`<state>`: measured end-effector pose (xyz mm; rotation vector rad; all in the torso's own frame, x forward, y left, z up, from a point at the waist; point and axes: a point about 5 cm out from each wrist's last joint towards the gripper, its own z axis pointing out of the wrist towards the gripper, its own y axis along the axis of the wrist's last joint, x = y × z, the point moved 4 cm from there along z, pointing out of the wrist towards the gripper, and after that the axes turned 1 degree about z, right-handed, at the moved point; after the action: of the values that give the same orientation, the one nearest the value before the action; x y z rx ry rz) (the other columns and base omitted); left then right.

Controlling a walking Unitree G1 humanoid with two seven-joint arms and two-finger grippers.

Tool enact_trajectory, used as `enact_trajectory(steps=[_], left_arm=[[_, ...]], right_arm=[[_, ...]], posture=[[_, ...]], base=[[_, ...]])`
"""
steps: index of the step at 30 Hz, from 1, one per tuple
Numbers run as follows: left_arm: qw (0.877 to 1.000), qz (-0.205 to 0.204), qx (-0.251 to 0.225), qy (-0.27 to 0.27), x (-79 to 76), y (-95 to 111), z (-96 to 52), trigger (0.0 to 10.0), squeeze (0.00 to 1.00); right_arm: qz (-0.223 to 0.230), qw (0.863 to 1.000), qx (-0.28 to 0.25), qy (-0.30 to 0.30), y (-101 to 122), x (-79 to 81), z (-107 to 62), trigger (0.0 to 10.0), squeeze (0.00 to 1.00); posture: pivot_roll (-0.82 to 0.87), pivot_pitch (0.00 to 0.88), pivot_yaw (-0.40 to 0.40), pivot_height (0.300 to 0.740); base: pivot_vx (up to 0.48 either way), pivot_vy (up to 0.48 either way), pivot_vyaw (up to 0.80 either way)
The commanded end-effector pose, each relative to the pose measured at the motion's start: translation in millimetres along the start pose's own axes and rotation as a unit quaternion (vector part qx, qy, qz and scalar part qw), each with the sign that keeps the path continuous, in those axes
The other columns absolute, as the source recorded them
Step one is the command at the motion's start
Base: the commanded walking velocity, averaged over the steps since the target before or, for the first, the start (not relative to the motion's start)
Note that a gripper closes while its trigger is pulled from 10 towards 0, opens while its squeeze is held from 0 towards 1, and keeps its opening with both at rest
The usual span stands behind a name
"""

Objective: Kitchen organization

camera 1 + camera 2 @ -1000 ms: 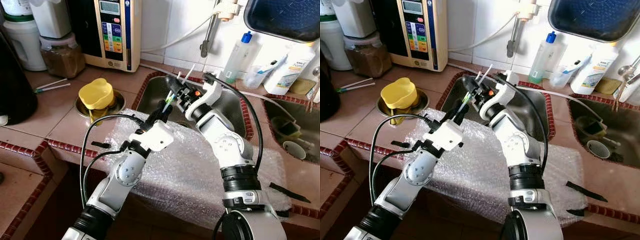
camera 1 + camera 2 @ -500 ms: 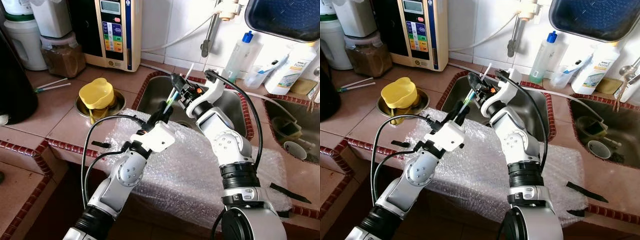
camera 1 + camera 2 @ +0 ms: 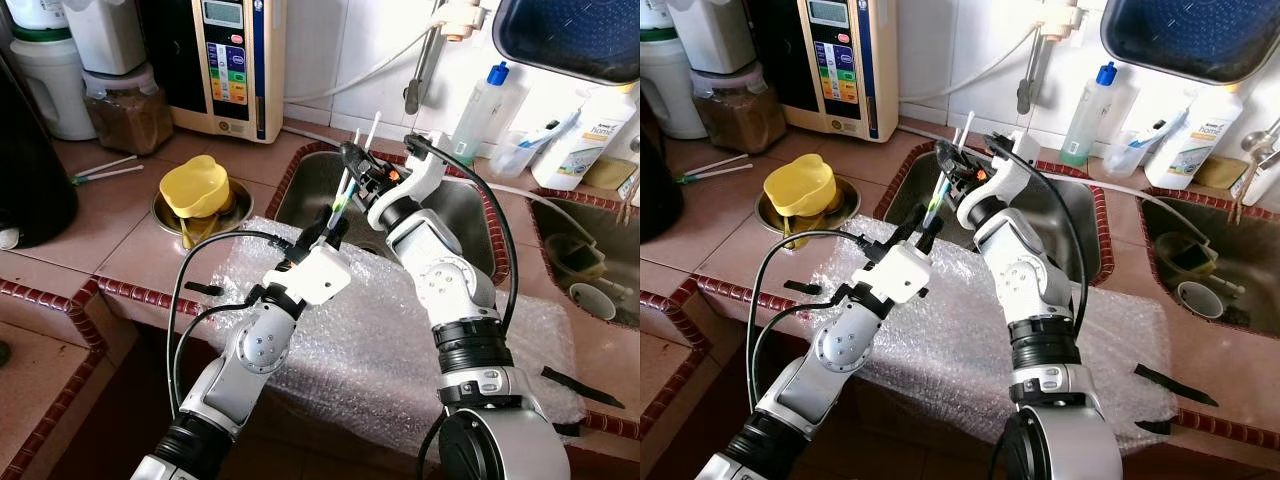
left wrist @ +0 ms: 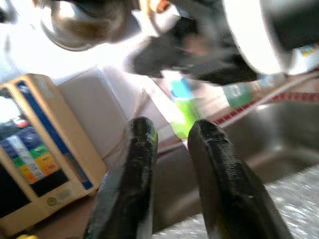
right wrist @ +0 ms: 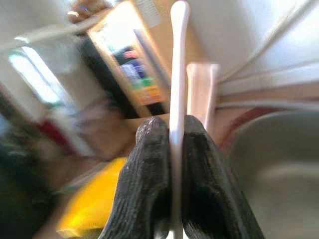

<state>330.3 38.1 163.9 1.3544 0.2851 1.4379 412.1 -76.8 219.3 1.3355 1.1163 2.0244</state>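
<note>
Two grippers met above the sink's [image 3: 470, 215] near edge: right gripper [image 5: 169, 134], still about as high, pinched the white utensil [image 5: 178, 59], left gripper [image 4: 172, 144] parted around its green end, mid-handover.

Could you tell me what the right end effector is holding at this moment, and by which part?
The right end effector pinches a thin white stick partway along its shaft; its rounded tip stands clear above the fingers.
</note>
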Motion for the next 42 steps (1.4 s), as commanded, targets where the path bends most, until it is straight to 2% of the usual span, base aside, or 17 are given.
enact_trajectory(steps=[1, 6, 7, 9, 11, 14, 15, 18, 27, 29, 31, 32, 33, 34, 35, 36, 42], left_arm=[[1.0, -0.003, -0.017, 0.013, 5.8, 8.0, 3.9, 10.0, 1.0], [0.999, -0.036, -0.018, -0.018, -3.8, 10.2, 5.2, 10.0, 1.0], [0.998, -0.06, -0.008, -0.019, -3.6, 9.8, 6.4, 10.0, 1.0], [0.998, -0.066, -0.005, -0.019, -3.4, 9.7, 6.6, 10.0, 1.0], [0.995, -0.093, 0.001, -0.03, -5.2, 11.3, 6.2, 10.0, 1.0], [0.994, -0.101, 0.005, -0.037, -6.7, 11.3, 5.6, 10.0, 1.0], [0.992, -0.111, 0.012, -0.051, -9.3, 10.8, 4.3, 10.0, 1.0], [0.99, -0.123, 0.026, -0.063, -9.9, 9.0, 2.2, 10.0, 1.0], [0.982, -0.137, 0.064, -0.11, -18.1, 0.8, -9.0, 10.0, 1.0], [0.981, -0.137, 0.071, -0.115, -18.5, -1.1, -11.4, 10.0, 1.0], [0.98, -0.138, 0.075, -0.118, -18.7, -1.7, -12.5, 10.0, 1.0], [0.978, -0.142, 0.082, -0.126, -19.7, -2.7, -14.7, 10.0, 1.0], [0.977, -0.142, 0.085, -0.131, -20.2, -2.7, -15.7, 10.0, 1.0], [0.977, -0.142, 0.086, -0.135, -20.6, -2.8, -16.6, 10.0, 1.0], [0.977, -0.141, 0.087, -0.138, -20.7, -2.7, -17.3, 10.0, 1.0], [0.976, -0.142, 0.089, -0.14, -20.5, -2.6, -17.9, 10.0, 1.0], [0.975, -0.14, 0.088, -0.149, -21.9, -0.7, -16.9, 10.0, 1.0]], right_arm=[[-0.031, 0.999, -0.016, -0.015, 9.2, -7.3, -1.2, 0.0, 0.0], [-0.097, 0.995, -0.011, -0.021, 8.2, -12.3, -1.7, 0.0, 0.0], [-0.126, 0.992, -0.004, -0.02, 7.9, -16.5, -1.2, 0.0, 0.0], [-0.132, 0.991, -0.003, -0.019, 7.9, -17.5, -1.1, 0.0, 0.0], [-0.19, 0.981, 0.008, -0.03, 8.4, -29.7, -0.8, 0.0, 0.0], [-0.211, 0.977, 0.015, -0.034, 7.2, -35.5, -1.5, 0.0, 0.0], [-0.246, 0.968, 0.033, -0.043, 2.5, -47.0, -4.2, 0.0, 0.0], [-0.291, 0.953, 0.061, -0.058, -5.1, -66.5, -10.1, 0.0, 0.0], [-0.336, 0.93, 0.117, -0.094, -16.6, -101.6, -27.0, 0.0, 0.0], [-0.327, 0.932, 0.123, -0.095, -19.5, -105.7, -30.0, 1.3, 0.0], [-0.337, 0.927, 0.131, -0.099, -21.6, -108.7, -32.1, 4.4, 0.0], [-0.337, 0.925, 0.142, -0.103, -25.8, -112.0, -34.8, 7.5, 0.12], [-0.337, 0.924, 0.144, -0.103, -27.1, -112.6, -35.5, 7.5, 0.73], [-0.335, 0.925, 0.147, -0.103, -28.7, -113.1, -36.1, 8.7, 1.0], [-0.334, 0.925, 0.148, -0.102, -29.6, -113.1, -36.2, 8.7, 1.0], [-0.331, 0.926, 0.152, -0.101, -31.8, -113.0, -36.5, 10.0, 1.0], [-0.325, 0.928, 0.157, -0.094, -38.3, -110.6, -36.4, 10.0, 1.0]], posture=[[0.06, 0.0, -0.096, 0.74], [0.06, 0.0, -0.101, 0.74], [0.07, 0.0, -0.103, 0.74], [0.07, 0.0, -0.103, 0.74], [0.07, 0.0, -0.106, 0.74], [0.07, 0.0, -0.106, 0.74], [0.08, 0.0, -0.108, 0.74], [0.09, 0.0, -0.107, 0.74], [0.1, 0.0, -0.103, 0.74], [0.11, 0.0, -0.101, 0.74], [0.11, 0.0, -0.098, 0.74], [0.12, 0.0, -0.095, 0.74], [0.12, 0.0, -0.095, 0.74], [0.12, 0.0, -0.093, 0.74], [0.12, 0.0, -0.092, 0.74], [0.13, 0.0, -0.09, 0.74], [0.13, 0.0, -0.087, 0.74]], base=[[0.0, 0.0, 0.0], [0.0, 0.0, 0.0], [0.0, 0.0, 0.0], [0.0, 0.0, 0.0], [0.0, 0.0, 0.0], [0.0, 0.0, 0.0], [0.0, 0.0, 0.0], [0.0, 0.0, 0.0], [0.0, 0.0, 0.0], [0.0, 0.0, 0.0], [0.0, 0.0, 0.0], [0.0, 0.0, 0.0], [0.0, 0.0, 0.0], [0.0, 0.0, 0.0], [0.0, 0.0, 0.0], [0.0, 0.0, 0.0], [0.0, 0.0, 0.0]])
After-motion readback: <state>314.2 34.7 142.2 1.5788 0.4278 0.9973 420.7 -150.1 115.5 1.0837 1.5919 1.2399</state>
